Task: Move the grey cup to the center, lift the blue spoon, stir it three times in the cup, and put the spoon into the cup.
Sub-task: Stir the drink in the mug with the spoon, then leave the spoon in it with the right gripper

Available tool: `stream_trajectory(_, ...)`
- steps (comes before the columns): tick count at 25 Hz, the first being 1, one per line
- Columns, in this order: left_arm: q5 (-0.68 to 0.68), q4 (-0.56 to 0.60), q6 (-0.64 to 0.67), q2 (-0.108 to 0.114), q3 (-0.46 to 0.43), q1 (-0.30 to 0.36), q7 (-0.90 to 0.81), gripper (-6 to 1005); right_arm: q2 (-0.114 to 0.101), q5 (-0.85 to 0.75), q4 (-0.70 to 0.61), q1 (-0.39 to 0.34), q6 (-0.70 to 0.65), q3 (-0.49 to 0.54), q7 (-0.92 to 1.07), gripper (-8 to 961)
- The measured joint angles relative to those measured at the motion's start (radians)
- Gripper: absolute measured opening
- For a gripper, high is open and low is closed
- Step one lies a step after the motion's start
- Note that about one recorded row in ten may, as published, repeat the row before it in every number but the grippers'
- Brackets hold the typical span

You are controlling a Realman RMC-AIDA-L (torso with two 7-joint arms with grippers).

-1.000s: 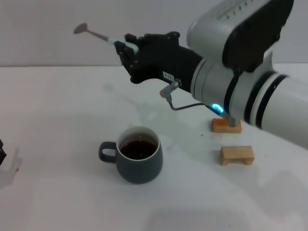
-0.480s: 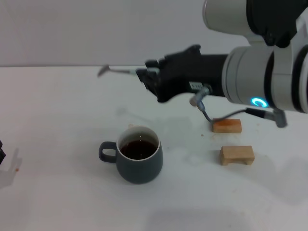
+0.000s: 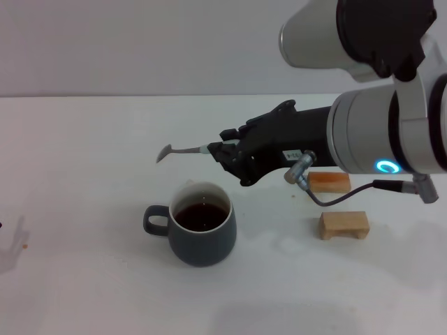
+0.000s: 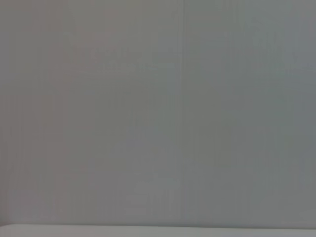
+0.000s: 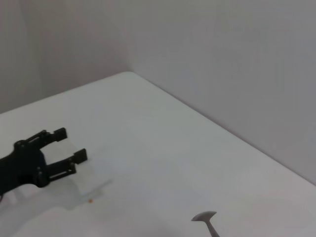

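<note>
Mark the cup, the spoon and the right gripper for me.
cup [image 3: 202, 244], head view, outer wall
spoon [image 3: 165, 152], head view, metal bowl
right gripper [image 3: 218, 153], head view, at the fingertips holding the spoon's handle

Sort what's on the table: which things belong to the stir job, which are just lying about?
Job: grey cup with dark liquid; blue spoon, held in the air by the right gripper; left gripper, off to the side, open.
Lying about: two wooden blocks on the white table.
</note>
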Motion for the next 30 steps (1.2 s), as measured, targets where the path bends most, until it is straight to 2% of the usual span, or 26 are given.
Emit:
stream_trajectory(9,0.0,0.002,0.002,0.0,0.0,0.004,-0.001,855,0.001,-0.005,-0.003,0.028,0.078,0.018,0.032,163)
stream_trajectory(30,0.0,0.0,0.002,0.0,-0.009,0.009,-0.002,855,0.002,-0.008,-0.012,0.011,0.139,0.011,0.069,163)
